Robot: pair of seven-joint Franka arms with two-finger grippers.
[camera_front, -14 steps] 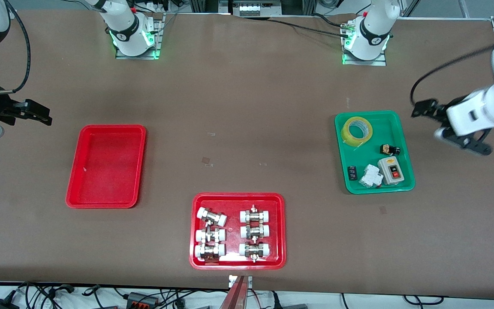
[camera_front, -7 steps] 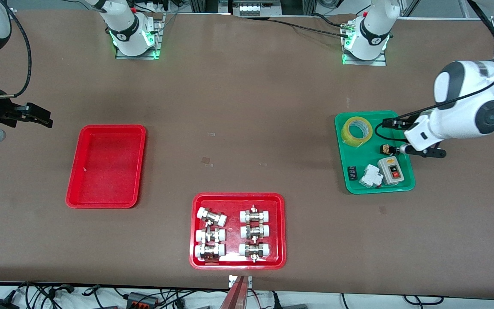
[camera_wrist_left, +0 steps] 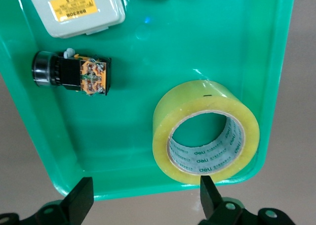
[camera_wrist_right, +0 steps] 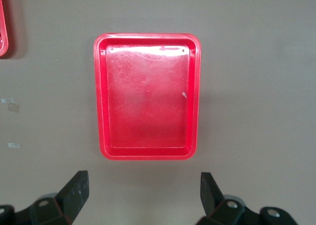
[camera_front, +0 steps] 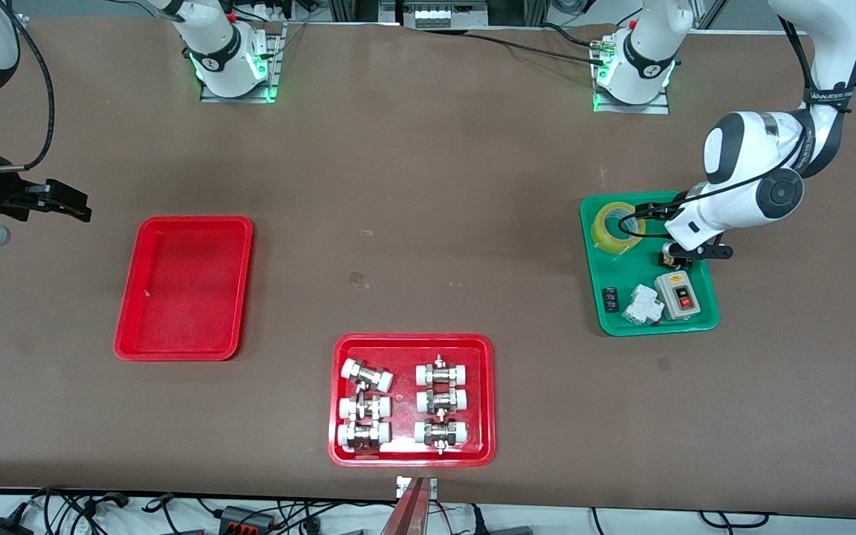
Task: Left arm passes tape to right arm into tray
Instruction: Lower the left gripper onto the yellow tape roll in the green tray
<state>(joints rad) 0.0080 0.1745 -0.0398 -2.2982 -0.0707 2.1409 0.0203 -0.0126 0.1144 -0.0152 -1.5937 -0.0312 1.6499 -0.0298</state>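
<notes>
Over the green tray (camera_front: pixel 703 316), the left gripper (camera_wrist_left: pixel 143 202) hangs with fingers spread wide and nothing between them, just above the tape (camera_front: pixel 619 227).

Yellow tape (camera_wrist_left: pixel 206 136) lies flat in the green tray's corner farthest from the front camera, near a small black and orange component (camera_wrist_left: pixel 74 75) and a grey switch box (camera_front: pixel 678 293). At the right arm's end of the table, the right gripper (camera_wrist_right: pixel 143 198) waits in the air beside the tray (camera_front: pixel 184 288), its fingers open and empty. Another red tray of metal fittings (camera_front: pixel 412 400) sits nearest the front camera.
</notes>
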